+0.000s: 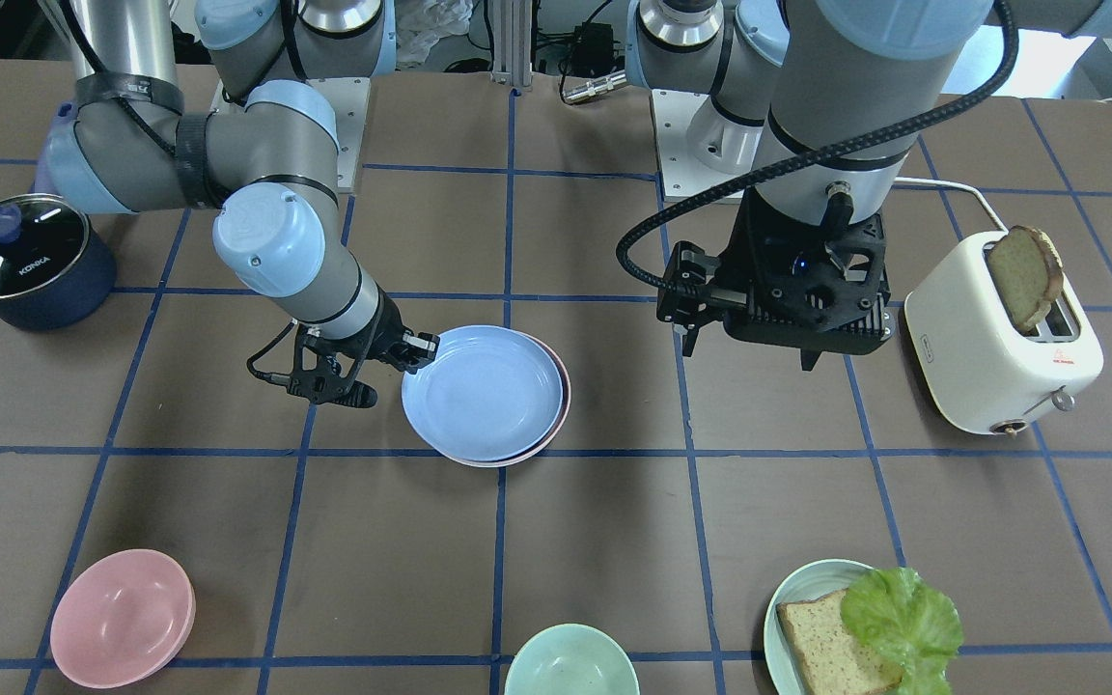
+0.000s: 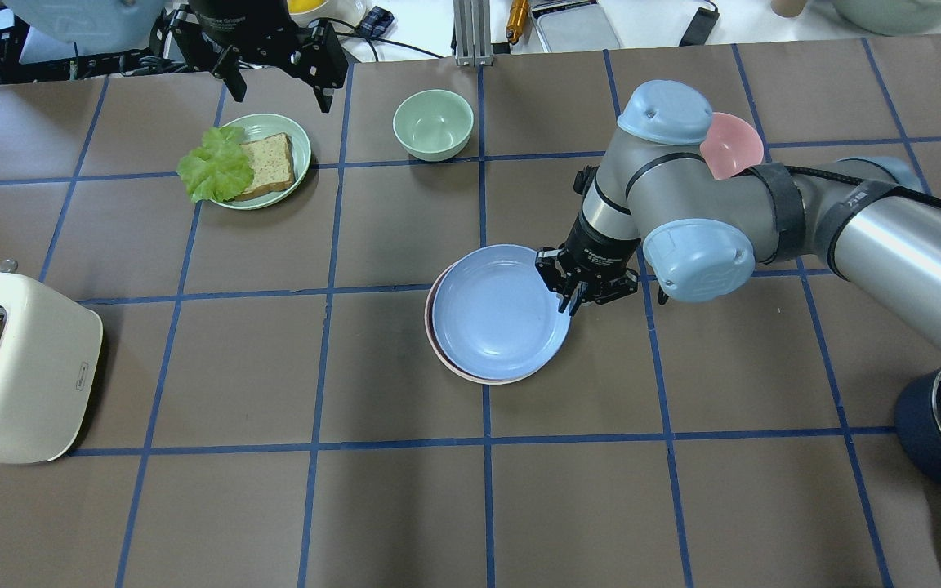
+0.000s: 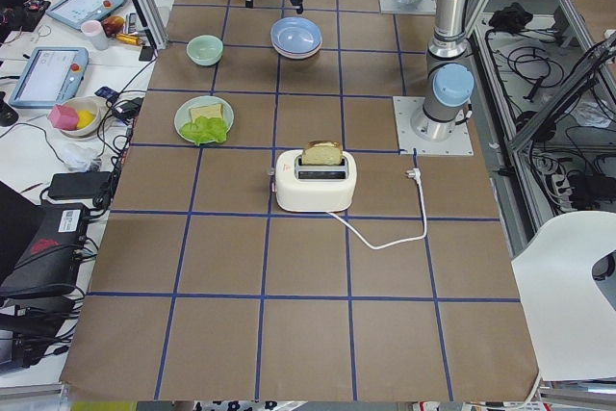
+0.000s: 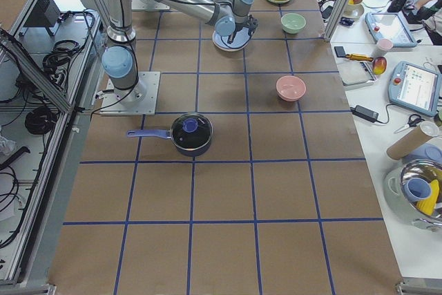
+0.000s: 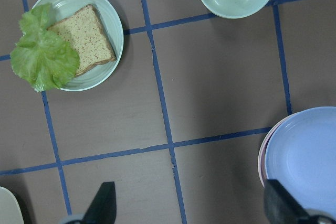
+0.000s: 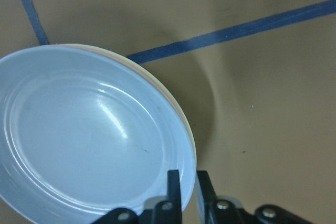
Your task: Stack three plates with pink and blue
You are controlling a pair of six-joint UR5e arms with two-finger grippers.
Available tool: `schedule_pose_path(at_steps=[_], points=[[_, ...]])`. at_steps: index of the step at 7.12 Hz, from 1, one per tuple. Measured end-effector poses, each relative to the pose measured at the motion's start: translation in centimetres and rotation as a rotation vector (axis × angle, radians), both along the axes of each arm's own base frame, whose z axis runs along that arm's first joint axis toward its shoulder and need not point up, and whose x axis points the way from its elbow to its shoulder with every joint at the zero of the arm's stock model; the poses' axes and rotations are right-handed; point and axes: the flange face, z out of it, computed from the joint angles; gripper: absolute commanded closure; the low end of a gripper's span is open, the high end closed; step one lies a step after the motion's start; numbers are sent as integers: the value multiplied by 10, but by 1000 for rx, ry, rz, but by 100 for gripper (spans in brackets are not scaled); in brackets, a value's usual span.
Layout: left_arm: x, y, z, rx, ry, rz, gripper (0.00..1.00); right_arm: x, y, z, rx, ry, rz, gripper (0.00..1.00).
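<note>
A pale blue plate (image 1: 481,391) lies on a pale pink plate (image 1: 560,405) near the table's middle, shifted a little off it; both also show in the overhead view, blue plate (image 2: 497,312) on pink plate (image 2: 431,327). No cream-white plate is clearly visible. My right gripper (image 1: 418,349) sits at the blue plate's rim. In the right wrist view the right gripper (image 6: 187,182) has its two fingers close together astride the rim of the blue plate (image 6: 94,140). My left gripper (image 1: 747,352) hangs high, open and empty, its fingertips (image 5: 106,203) far apart.
A cream toaster (image 1: 1000,338) holds a bread slice. A teal plate (image 1: 792,598) with bread and lettuce, a mint bowl (image 1: 570,661) and a pink bowl (image 1: 122,618) stand along the operators' edge. A dark blue lidded pot (image 1: 25,261) stands beside my right arm.
</note>
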Motion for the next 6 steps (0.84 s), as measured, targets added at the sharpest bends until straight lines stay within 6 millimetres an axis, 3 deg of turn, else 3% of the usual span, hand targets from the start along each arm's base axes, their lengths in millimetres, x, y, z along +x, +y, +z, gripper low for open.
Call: schedule_pose_path(at_steps=[2,4,6], points=[[-3,2,1,4,38,-2,0,-9,-23,25,-60,9,-11,0],[-1,4,-1,30,48,-6,0,-35,-55,75,-87,69,33,0],[1,12,-1,67,45,-21,0,-58,-59,136,-128,164,159,0]])
